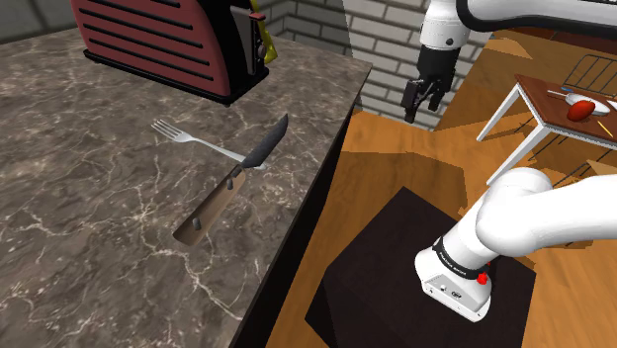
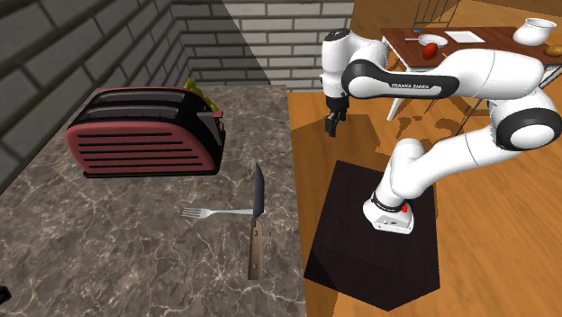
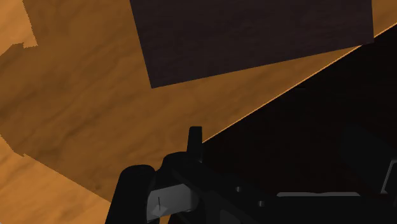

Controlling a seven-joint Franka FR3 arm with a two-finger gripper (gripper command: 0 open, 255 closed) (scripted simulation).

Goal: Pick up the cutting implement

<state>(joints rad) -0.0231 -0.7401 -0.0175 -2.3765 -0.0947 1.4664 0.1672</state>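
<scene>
I see the knife [image 1: 237, 178] lying flat on the marbled counter [image 1: 79, 227], close to its edge. Its blade lies across the handle of a fork [image 1: 188, 138], and a red toaster [image 1: 158, 40] stands farther back. My end effector [image 1: 422, 107] hangs beyond the counter over the wooden floor [image 1: 386, 158], well apart from the knife, with its fingers spread and gripping nothing.

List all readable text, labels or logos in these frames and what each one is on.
"FRANKA EMIKA": on the white arm, along its forearm link, in the second exterior view.
Small dark mark on the arm's base by the red button: too small to read.
No lettering visible on the toaster, knife or fork.
</scene>
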